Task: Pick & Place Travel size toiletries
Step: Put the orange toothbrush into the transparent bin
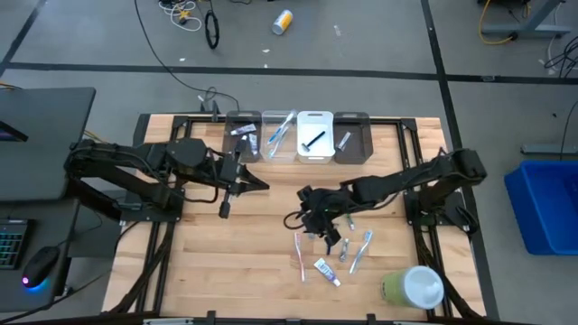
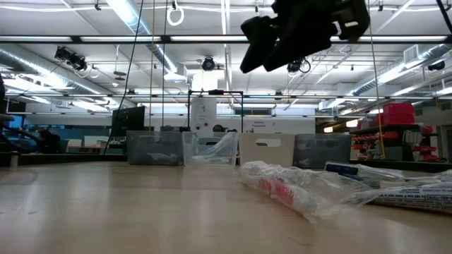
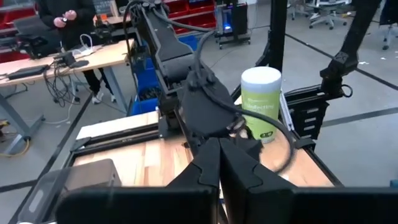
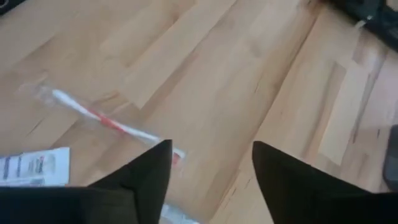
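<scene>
Right end effector (image 4: pixel 211 168) open above pink toothbrush (image 4: pixel 106 121); left end effector (image 3: pixel 219 163) closed, empty.

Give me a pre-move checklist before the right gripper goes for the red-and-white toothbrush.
1. Right gripper open: ok, clear gap between its fingers, nothing held.
2. Red-and-white toothbrush under the gripper: ok, one end lies near a fingertip.
3. Toothbrush free of neighbours: cannot tell; a toothpaste tube lies close beside it.
4. Bins reachable: ok, row at the table's far edge.
5. Left gripper out of the way: ok, over the left half of the table.
</scene>
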Controlling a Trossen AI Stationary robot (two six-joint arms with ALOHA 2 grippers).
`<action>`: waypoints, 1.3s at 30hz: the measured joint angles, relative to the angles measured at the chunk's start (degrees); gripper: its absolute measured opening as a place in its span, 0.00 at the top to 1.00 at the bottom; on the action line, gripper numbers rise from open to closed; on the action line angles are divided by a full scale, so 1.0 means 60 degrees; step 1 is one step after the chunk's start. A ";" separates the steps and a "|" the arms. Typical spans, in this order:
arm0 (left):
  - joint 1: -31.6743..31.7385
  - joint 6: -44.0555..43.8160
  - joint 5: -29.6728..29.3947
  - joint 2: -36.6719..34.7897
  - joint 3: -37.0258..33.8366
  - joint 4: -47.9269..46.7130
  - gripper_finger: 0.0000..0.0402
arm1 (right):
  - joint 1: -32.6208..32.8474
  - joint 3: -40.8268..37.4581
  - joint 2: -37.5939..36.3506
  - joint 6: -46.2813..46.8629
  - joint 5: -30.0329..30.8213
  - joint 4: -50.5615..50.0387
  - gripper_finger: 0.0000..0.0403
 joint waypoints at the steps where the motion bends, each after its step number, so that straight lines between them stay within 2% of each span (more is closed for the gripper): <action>1: 0.0000 -0.0007 -0.0028 0.0001 0.0000 0.0002 0.99 | -0.0001 0.0233 0.0150 -0.0006 -0.0007 -0.0240 0.39; 7: -0.0003 -0.0115 -0.0033 0.0001 0.0000 0.0025 0.98 | 0.0003 0.1921 0.1315 -0.0772 -0.0719 -0.2215 0.39; 12: -0.0003 -0.0247 -0.0029 0.0004 0.0000 -0.0003 0.98 | 0.0080 0.2607 0.2010 -0.1419 -0.0842 -0.2803 0.43; 29: -0.0001 -0.0254 -0.0026 0.0004 0.0000 0.0032 0.98 | 0.0305 0.2694 0.3229 -0.3828 -0.0819 -0.2662 0.41; 34: 0.0000 -0.0375 -0.0025 0.0004 0.0000 0.0036 0.99 | 0.0302 0.2691 0.3682 -0.4821 -0.0341 -0.2724 0.44; 39: 0.0001 -0.0477 -0.0028 0.0004 0.0000 0.0041 0.96 | 0.0228 0.2691 0.4080 -0.5078 0.0067 -0.2618 0.44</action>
